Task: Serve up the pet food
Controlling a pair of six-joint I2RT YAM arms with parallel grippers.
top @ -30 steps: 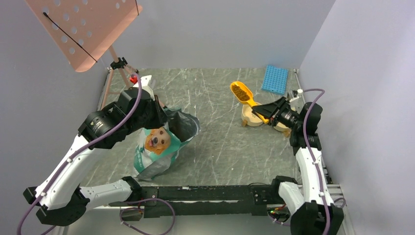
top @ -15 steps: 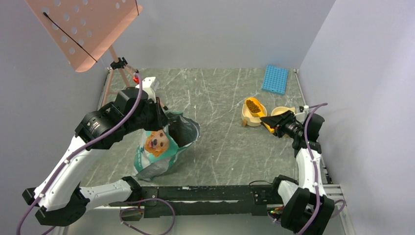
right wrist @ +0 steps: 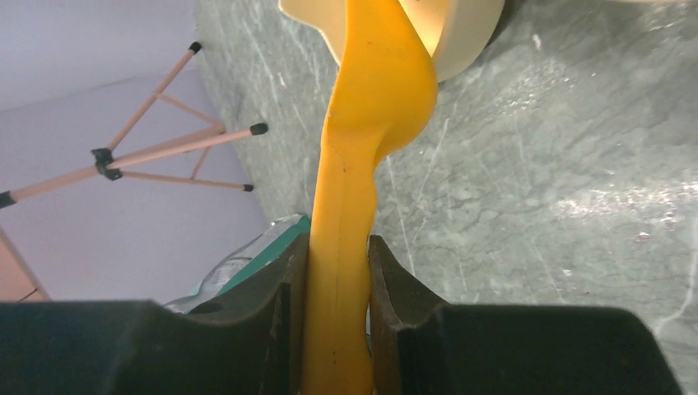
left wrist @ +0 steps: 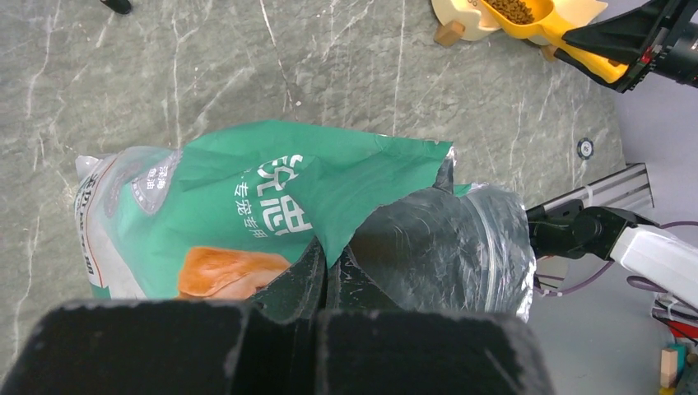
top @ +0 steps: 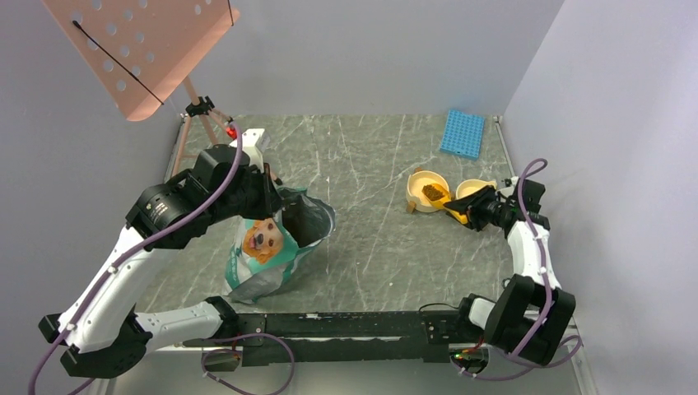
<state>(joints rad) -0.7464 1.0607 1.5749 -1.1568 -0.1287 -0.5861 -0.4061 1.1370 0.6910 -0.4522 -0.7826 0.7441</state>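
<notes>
- Arms from above: the left arm rises from its base and folds inward with the elbow high. The left gripper (top: 270, 188) is pressed together on the top edge of the bag (top: 265, 247), which stands open-mouthed on the table (top: 362, 239).
- The right arm runs forward along the right side, with its wrist turned toward the left. The right gripper (top: 469, 210) pinches the handle of the orange scoop (top: 447, 203).
- The pet food (top: 434, 192) lies in the scoop's cup, which sits over the cream bowl (top: 418, 183). A second bowl (top: 473, 187) stands just beside it.
- The bag's front shows a golden dog's face; any lettering is too small to read from here.
- Left wrist view: the left gripper (left wrist: 321, 276) is closed on the edge of the bag's green panel.
- White Chinese characters run across the green panel; I cannot read them.
- At the top right, the pet food (left wrist: 512, 10) fills the scoop (left wrist: 568, 37) above the bowl (left wrist: 457, 12).
- Right wrist view: the right gripper (right wrist: 337, 271) clamps the scoop (right wrist: 366, 140) by its handle from both sides. The handle runs away to the bowl (right wrist: 469, 37).
</notes>
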